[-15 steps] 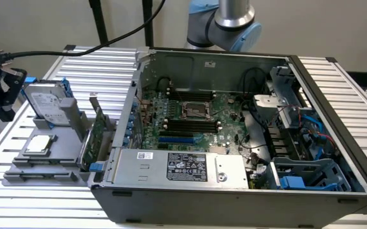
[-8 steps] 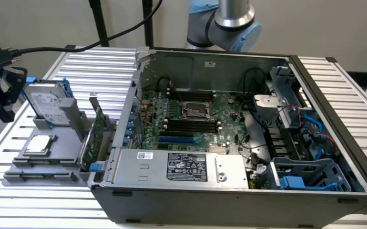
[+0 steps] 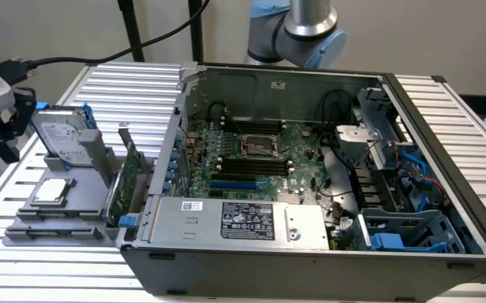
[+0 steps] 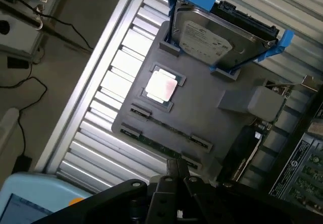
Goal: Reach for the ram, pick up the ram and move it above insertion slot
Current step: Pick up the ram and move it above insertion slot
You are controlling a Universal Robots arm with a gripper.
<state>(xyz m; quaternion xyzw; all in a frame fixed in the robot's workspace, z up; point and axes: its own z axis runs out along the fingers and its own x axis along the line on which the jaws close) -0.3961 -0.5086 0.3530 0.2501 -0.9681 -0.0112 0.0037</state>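
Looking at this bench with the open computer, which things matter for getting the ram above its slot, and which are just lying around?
For the job:
ram, lying in the grey tray
memory slots on the motherboard
gripper, shut, hovering near the ram

Just lying about:
hard drive
processor chip
expansion card
power supply

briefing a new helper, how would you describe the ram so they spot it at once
On the exterior view's left, beside the open computer case, sits a grey holder tray. Along its edge farthest from the silver hard drive, beyond the square chip, lies the ram: a long, thin green strip, far narrower than the tall bracketed card.
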